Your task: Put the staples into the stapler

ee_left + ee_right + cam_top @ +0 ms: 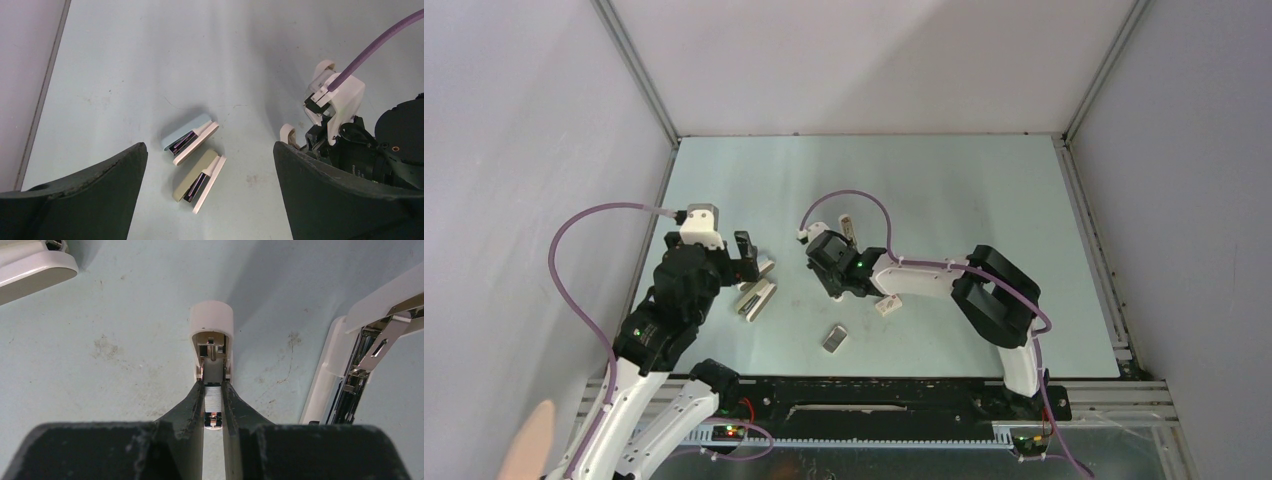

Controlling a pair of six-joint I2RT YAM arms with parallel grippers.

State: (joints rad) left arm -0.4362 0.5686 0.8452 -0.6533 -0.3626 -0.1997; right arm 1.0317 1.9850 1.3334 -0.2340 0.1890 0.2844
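One stapler (pixel 211 322), under the strip of staples gripped by the right hand (pixel 213 390), points its rounded end away; left hand (pixel 210 150) released.

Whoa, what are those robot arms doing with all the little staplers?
The right pincer is shut on a strip of staples, at the slim white stapler's metal channel down on the table. The other grey staples lie loose nearer the arms, not picked up yet. The left pincer is wide open above two bigger staplers, touching nothing.
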